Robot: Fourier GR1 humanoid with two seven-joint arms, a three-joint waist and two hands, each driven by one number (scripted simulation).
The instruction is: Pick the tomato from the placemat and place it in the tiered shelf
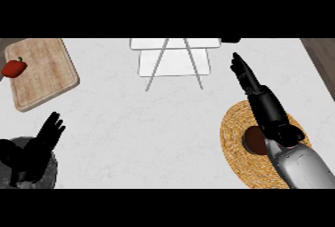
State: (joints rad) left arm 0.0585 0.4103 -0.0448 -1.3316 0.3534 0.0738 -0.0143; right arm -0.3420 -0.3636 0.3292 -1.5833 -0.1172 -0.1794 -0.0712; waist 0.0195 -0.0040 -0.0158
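A dark red tomato (pixel 252 139) lies on the round woven placemat (pixel 237 150) at the right, and my right forearm hides its right side. My right hand (pixel 247 80) stretches past the mat toward the counter's far side. Its fingers are straight and hold nothing, and their tips are just right of the tiered shelf (pixel 173 57). The white shelf with thin metal legs stands at the far middle of the counter. My left hand (pixel 47 133) rests open near the lower left, fingers up.
A wooden cutting board (pixel 42 80) lies at the far left with a red pepper (pixel 14 68) on its left edge. A dark grey round object (pixel 49 170) sits under my left arm. Bare white counter lies between the board, shelf and placemat.
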